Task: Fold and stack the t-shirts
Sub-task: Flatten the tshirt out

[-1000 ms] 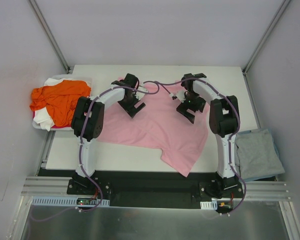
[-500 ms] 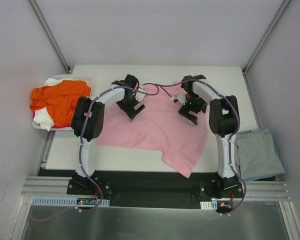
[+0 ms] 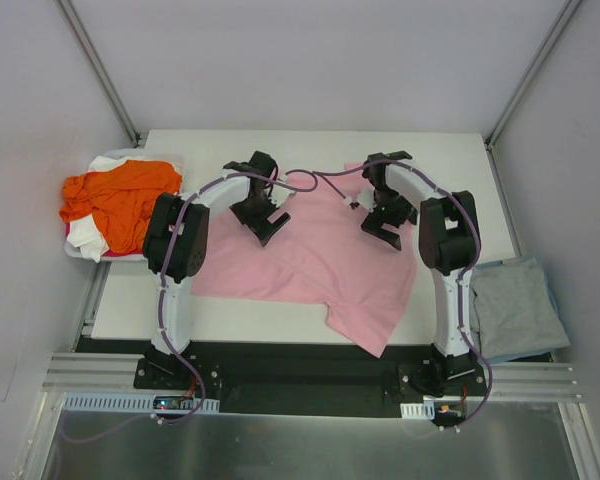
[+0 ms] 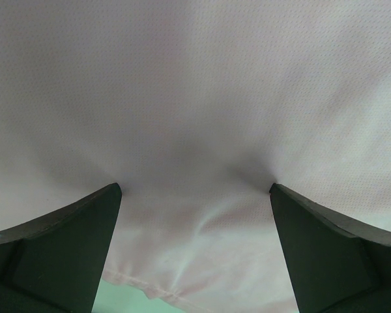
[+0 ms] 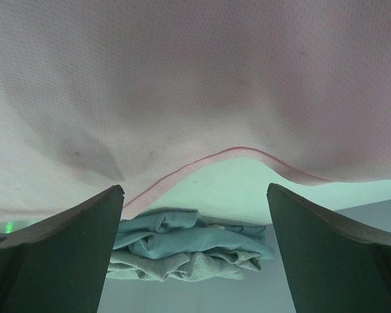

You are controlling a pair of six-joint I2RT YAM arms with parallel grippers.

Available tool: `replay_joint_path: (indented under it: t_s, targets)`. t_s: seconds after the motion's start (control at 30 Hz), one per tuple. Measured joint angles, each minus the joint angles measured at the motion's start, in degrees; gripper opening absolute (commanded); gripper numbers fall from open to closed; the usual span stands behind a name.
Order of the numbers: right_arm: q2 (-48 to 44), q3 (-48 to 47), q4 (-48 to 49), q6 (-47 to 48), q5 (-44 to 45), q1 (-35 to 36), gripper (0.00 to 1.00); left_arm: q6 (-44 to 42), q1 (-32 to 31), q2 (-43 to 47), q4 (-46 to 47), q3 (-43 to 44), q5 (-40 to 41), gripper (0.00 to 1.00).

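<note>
Here we are over the tabletop, and the pink shirt is the one in play. It lies spread out in the middle, mostly flat, with one corner trailing toward the near edge. No fold in it yet, as far as I can see.

Both arms are reaching over its far half. The left fingers stand wide apart with nothing between them but pink cloth below. Their tips look right down at the fabric, which puckers a little around them. The right fingers are spread wide too, and they hold nothing. They sit over an edge of the pink shirt where a stitched hem curves past.

Now the score. Off to the right, beside the tabletop, the grey-blue shirt lies folded. From the right wrist camera it reads as a neat layered bundle, though I cannot tell whether there is more than one shirt in it. So I would call that part done.

Over on the left, the orange shirt is a crumpled heap with the white shirt peeking out beneath it. Both are unfolded and waiting. My read is that the job is early on: the pink one to fold and stack, then those two.

As for brands, labels or print, I can read none on any shirt or on the arms.
</note>
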State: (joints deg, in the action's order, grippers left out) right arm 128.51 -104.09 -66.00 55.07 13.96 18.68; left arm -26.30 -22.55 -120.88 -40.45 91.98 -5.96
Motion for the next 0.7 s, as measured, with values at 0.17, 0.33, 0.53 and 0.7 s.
replay_joint_path:
  t_s: [0.17,0.33,0.53,0.7]
  targets:
    - [0.00,0.04,0.15,0.35,1.79,-0.11,0.97,0.44,-0.04,0.02,-0.61,-0.04,-0.07,0.99]
    - [0.00,-0.74,0.17,0.28,1.75,-0.26,0.97,1.29,-0.37,0.02,-0.90,0.24,-0.07,0.99]
    - [-1.36,-1.07,1.62,-0.74,-1.49,-0.31,0.97,1.68,-0.39,0.02,-1.07,2.51,-0.07,0.99]
    - [-5.07,-0.22,5.11,-2.56,-8.17,-0.26,0.96,1.90,-0.39,0.00,-1.01,4.94,-0.07,0.99]
